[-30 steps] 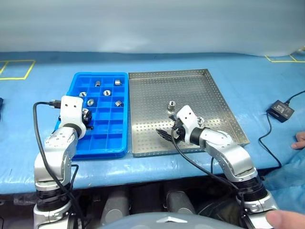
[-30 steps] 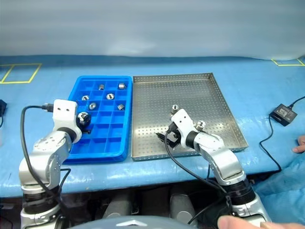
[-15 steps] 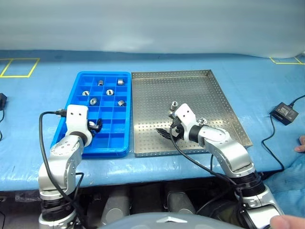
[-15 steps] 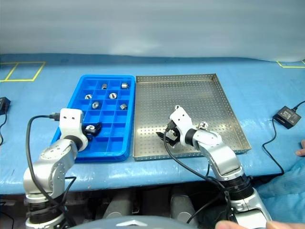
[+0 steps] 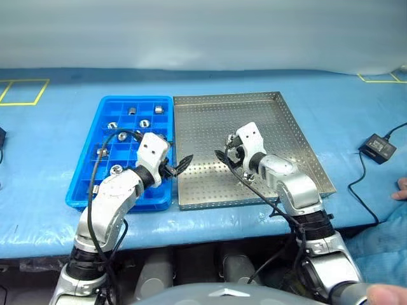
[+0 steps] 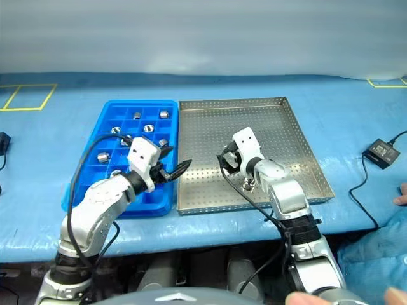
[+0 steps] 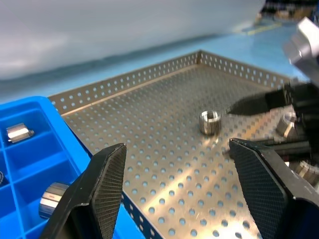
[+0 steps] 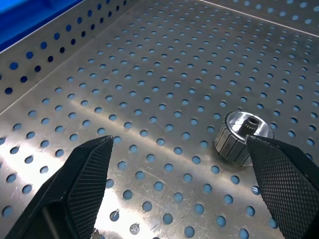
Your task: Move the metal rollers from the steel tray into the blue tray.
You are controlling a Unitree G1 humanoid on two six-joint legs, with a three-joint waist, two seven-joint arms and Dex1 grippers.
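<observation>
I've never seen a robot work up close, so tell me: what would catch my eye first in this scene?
Probably the two trays side by side on the blue table: a bright blue tray with shiny metal rollers in its compartments, and a perforated steel tray to its right. Over the steel tray, both open grippers, the left gripper and the right gripper, point toward each other near a roller on its floor.

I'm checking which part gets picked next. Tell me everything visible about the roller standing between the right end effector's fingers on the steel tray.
The short shiny silver metal roller is a stubby cylinder with a ribbed side wall and a flat end face with a small central hole. It stands upright on its end on the perforated floor of the square steel tray, unheld. The open right end effector frames it, one black textured finger close beside it; contact cannot be told.
</observation>
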